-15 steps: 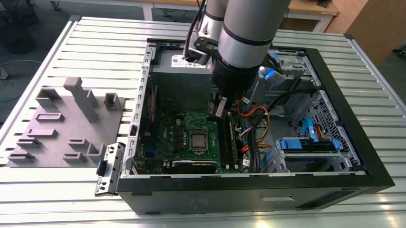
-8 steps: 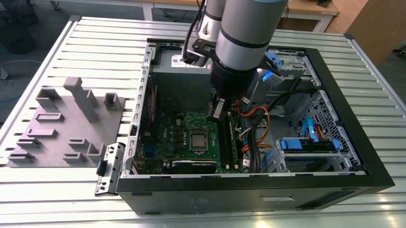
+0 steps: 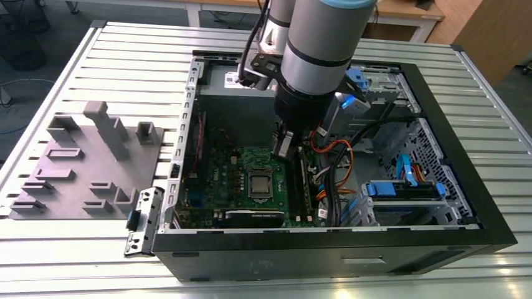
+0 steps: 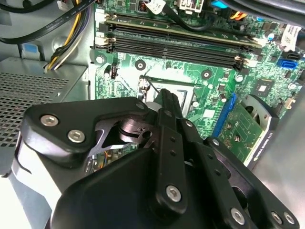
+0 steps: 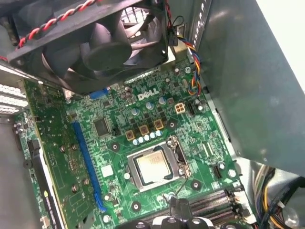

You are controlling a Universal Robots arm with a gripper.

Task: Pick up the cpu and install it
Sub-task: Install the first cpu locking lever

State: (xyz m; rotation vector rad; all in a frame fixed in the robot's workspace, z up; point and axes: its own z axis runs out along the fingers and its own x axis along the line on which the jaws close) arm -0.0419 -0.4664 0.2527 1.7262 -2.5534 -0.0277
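The cpu (image 5: 153, 168), a flat square chip with a shiny silver top, lies seated in the metal-framed socket (image 5: 180, 160) on the green motherboard (image 5: 119, 143). In the exterior view the cpu (image 3: 260, 184) shows in the middle of the board inside the open computer case. My gripper (image 3: 285, 149) hangs just above the board, a short way off the socket's edge, on the side of the memory slots (image 5: 214, 202). Its tips (image 5: 177, 206) look pressed together with nothing between them. A thin wire lever (image 4: 148, 85) of the socket stands close to the gripper (image 4: 165, 95).
A black fan (image 5: 95, 43) overhangs the board. The case wall (image 5: 248, 81), bundles of cables (image 3: 332, 159) and blue drive brackets (image 3: 403, 189) crowd the exterior view's right. A grey plastic tray (image 3: 83, 168) of blocks lies on the slatted table at that view's left.
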